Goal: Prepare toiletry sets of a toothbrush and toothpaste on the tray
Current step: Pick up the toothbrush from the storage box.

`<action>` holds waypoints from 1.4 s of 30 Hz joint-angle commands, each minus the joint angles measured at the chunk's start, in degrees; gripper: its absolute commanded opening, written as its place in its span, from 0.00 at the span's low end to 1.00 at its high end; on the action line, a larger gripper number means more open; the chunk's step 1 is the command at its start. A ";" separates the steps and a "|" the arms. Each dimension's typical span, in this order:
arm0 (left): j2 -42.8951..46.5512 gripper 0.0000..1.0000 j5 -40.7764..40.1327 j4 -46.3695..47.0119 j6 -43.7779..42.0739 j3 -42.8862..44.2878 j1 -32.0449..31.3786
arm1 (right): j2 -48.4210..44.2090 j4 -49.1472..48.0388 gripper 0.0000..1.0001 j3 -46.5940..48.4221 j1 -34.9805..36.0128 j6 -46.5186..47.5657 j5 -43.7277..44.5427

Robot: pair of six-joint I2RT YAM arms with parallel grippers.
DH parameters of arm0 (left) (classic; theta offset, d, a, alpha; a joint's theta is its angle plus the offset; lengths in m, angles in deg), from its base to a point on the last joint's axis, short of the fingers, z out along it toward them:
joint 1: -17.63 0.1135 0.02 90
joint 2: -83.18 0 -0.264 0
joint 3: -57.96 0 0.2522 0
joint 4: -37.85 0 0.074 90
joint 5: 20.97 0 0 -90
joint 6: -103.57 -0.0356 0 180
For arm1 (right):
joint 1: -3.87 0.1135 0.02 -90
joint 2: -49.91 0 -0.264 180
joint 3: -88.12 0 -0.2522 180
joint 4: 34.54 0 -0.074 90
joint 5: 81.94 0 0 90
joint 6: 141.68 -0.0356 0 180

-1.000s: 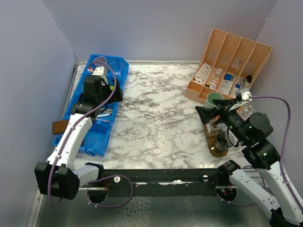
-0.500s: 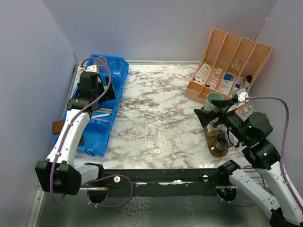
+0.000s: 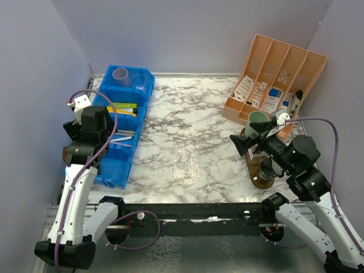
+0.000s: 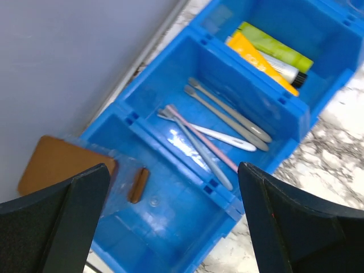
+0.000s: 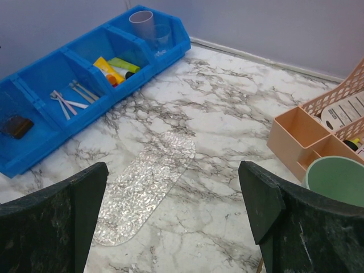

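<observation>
A blue bin (image 3: 128, 122) along the left holds a lilac cup (image 3: 120, 74) and a clear cup (image 3: 138, 79) at its far end. Its other compartments hold toothpaste tubes (image 4: 267, 57) and several toothbrushes (image 4: 222, 125). My left gripper (image 4: 176, 227) hangs open and empty above the middle of the bin's left edge. A mint green cup (image 3: 257, 120) and a smoky dark cup (image 3: 265, 169) stand on a brown tray (image 3: 257, 183) at the right. Just left of them my right gripper (image 3: 245, 139) is open and empty, above bare marble (image 5: 176, 222).
A clear textured oval plate (image 3: 186, 156) lies mid-table. A peach organizer (image 3: 278, 74) with small packets stands at the back right. A brown board (image 4: 57, 165) lies by the bin's near left corner. Grey walls close in both sides.
My left arm has drawn back from the bin's far end toward the near left. The right gripper has drifted slightly left. Both have stayed open.
</observation>
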 commanded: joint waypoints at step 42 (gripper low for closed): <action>-30.45 0.55 10.36 0.63 25.68 10.86 9.53 | 20.84 -6.04 0.96 11.58 0.30 6.96 20.12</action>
